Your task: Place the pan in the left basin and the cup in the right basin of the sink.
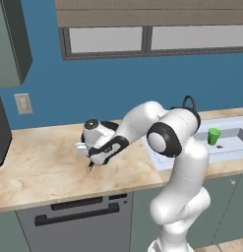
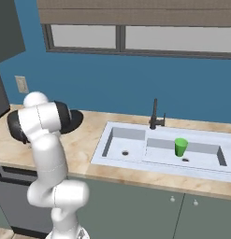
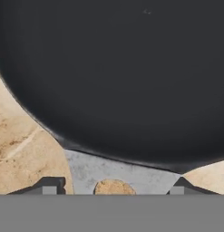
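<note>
- One pan (image 3: 113, 68), one cup (image 2: 181, 146), two basins, one hand (image 1: 89, 166).
- Cup standing upright in the right basin (image 2: 203, 161), just beside its drain. That half of the task looks finished.
- Pan flat on the table (image 1: 39, 162), well left of the sink (image 2: 135, 164) and apart from its rim. Not yet in the left basin (image 2: 121, 147), which holds only its drain.
- Hand reached out left and low over the table, pointing down at the pan's near edge. Probably aimed there because the handle is the only narrow part; the bowl is far too wide to straddle.
- Seen from the hand camera: flat grey handle root (image 3: 86, 174) with a hang hole (image 3: 114, 186) lying between the two fingertips (image 3: 50, 186), one tip on each side, black bowl just ahead.
- Fingertips wide apart, spanning the handle root at about its full width. Cannot tell whether the pads are pressing on it yet. Nothing lifted; pan resting on the table.
- Grabbing close to the bowl should keep the heavy end near the hand and cut droop on lift. The rest of the handle is out of frame, so its length is unknown.
- Next, as a judgement: clamp, lift, carry right past the rim, set down in the narrower basin. Pan looks nearly as wide as that basin, so fit may be tight.
- Other counts: one black faucet (image 2: 155, 114) behind the divider, two drains, one per basin, one wall outlet (image 1: 23, 103).
</note>
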